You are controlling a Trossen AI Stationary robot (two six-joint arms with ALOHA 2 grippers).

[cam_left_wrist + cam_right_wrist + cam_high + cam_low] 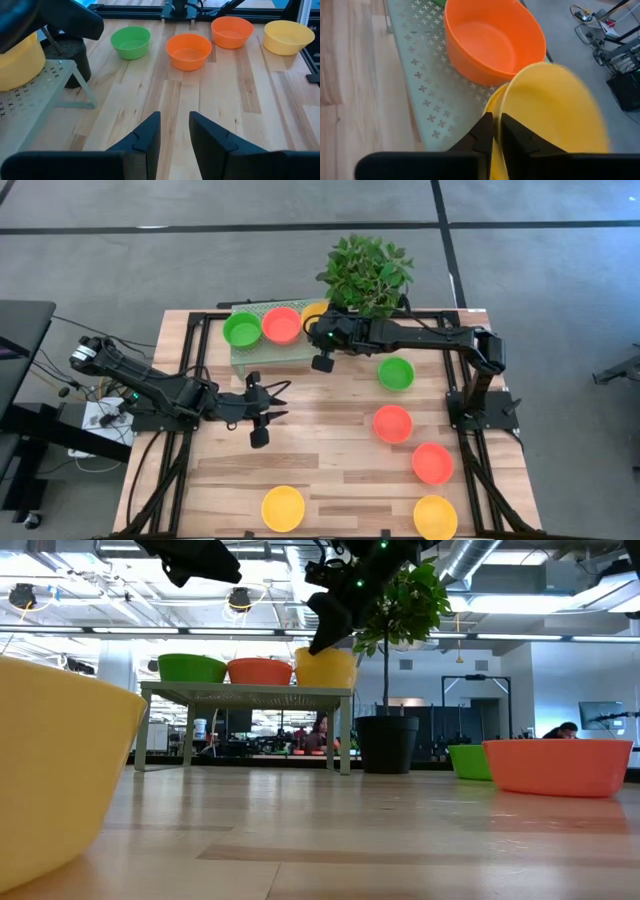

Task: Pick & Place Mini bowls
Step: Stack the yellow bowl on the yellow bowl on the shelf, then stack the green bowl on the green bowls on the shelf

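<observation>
1. The right gripper [496,131] sits at the raised rack's [270,350] far right end, its two fingers nearly together with the thin rim of a yellow mini bowl [555,120] between them; the bowl rests on the rack, touching the orange one beside it.
2. The left gripper [174,135] hangs over bare wood near the middle of the table [330,470], fingers slightly apart, holding nothing.
3. Rack contents, three bowls in a row: one green bowl [241,329], one rack orange bowl [281,325], and the gripped yellow bowl.
4. Loose bowls on the table, counted in the high view, five in all: one green table bowl [396,373], two orange, namely the upper orange bowl [392,424] and the lower orange bowl [432,463], and two yellow, namely the front-left yellow bowl [283,508] and the front-right yellow bowl [435,517].
5. Totals: two green, three orange, three yellow.
6. One potted plant [367,273] stands beside the rack's right end.
7. Only the right wrist view shows the rim between the fingers; both wrist views show the cross-shaped perforations of the rack top.
8. The low view shows the rack's legs and the plant's black pot [386,744]; it also shows the room behind.
</observation>
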